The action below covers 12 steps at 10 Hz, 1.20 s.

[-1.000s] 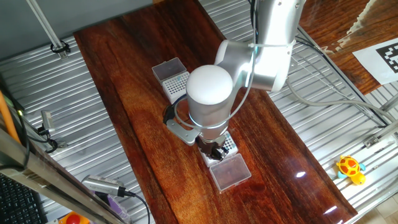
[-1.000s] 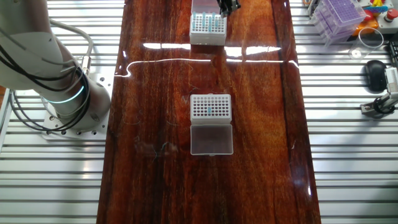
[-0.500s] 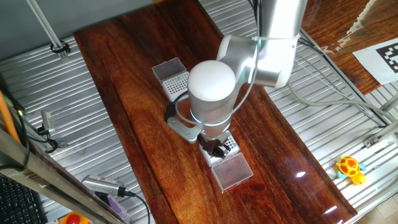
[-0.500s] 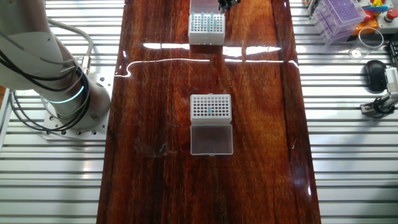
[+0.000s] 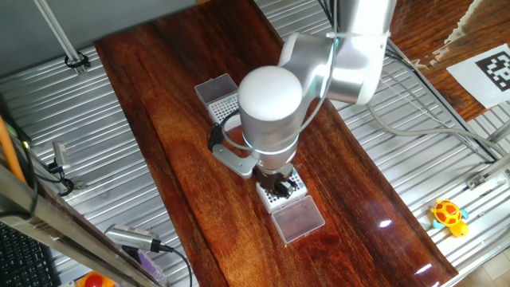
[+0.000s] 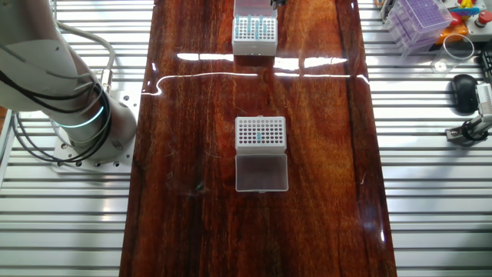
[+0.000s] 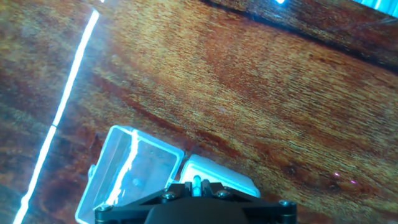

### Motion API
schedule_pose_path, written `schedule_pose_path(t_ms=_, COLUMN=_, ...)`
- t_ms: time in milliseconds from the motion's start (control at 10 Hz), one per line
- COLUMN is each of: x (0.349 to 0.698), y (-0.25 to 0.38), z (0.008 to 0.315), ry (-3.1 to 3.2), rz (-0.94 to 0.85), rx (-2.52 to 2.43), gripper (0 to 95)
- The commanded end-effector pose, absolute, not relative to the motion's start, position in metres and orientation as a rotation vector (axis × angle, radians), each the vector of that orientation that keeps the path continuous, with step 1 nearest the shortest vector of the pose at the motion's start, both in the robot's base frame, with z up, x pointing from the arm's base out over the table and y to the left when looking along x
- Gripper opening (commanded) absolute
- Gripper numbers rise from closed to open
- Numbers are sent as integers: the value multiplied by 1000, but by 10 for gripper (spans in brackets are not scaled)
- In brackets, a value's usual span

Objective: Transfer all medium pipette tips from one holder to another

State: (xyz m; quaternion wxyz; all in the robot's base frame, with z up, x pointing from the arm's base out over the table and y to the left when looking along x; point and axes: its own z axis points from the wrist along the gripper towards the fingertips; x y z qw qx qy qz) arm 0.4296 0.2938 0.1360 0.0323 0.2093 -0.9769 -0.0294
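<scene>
Two racks sat well apart; the gripper (image 5: 280, 186) held a teal tip (image 7: 196, 184) (barely visible) above the source rack (image 5: 284, 190); lifting straight up seemed wisest.

You see the fingers (image 5: 280, 188) only partly: the arm's wrist covers them in one fixed view, the top edge cuts them in the other. The hand view's lower edge crops the rack (image 7: 214, 177), and any tip held is too small to tell.
</scene>
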Motion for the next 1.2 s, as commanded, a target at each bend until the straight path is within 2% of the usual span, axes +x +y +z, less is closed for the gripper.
schedule_pose_path(t_ms=100, x=427, y=292, z=144, ry=-3003, rz=-90, rx=656, gripper=0)
schedule_pose_path(t_ms=900, x=422, y=283, z=151, ry=-3008, rz=-49, rx=577, gripper=0)
schedule_pose_path(t_ms=1200, x=412, y=210, z=160, ry=-2955, rz=-35, rx=775, gripper=0)
